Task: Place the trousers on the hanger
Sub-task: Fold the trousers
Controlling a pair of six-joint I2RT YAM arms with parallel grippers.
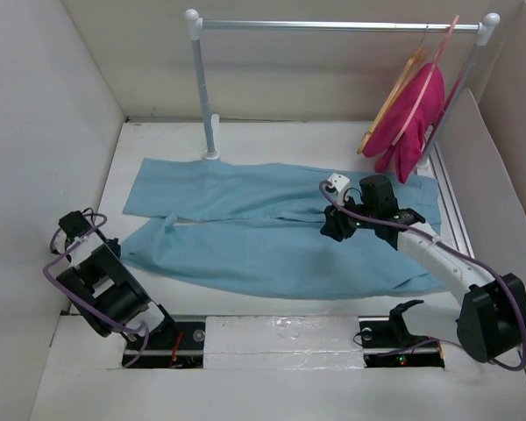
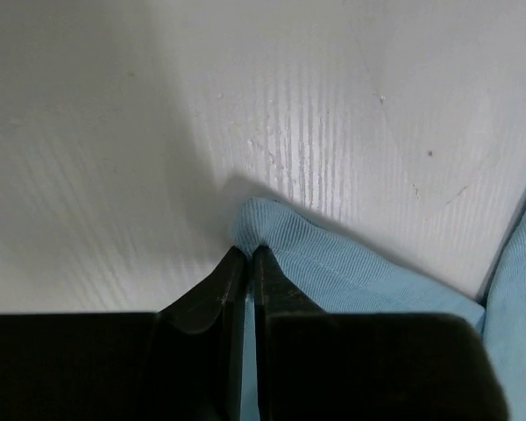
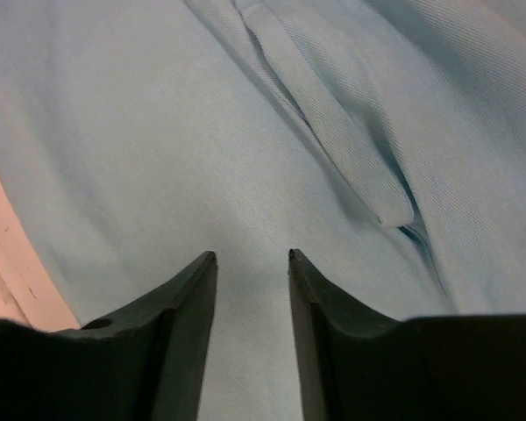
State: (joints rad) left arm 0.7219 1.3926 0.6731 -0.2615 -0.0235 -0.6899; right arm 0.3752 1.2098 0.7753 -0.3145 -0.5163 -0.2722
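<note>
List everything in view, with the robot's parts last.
trousers: one, light blue, spread flat on the table
wooden hanger: one, tan, on the rail's right end
pink hanger: one, pink, on the rail's right end, carrying the garment
garment: one, magenta, hanging at back right
rail: one, silver, across the back
table: one, white
left arm: one, black, near left
right arm: one, black and white, near right
left gripper: one, black, shut on a trousers corner
right gripper: one, black, open over the trousers
</note>
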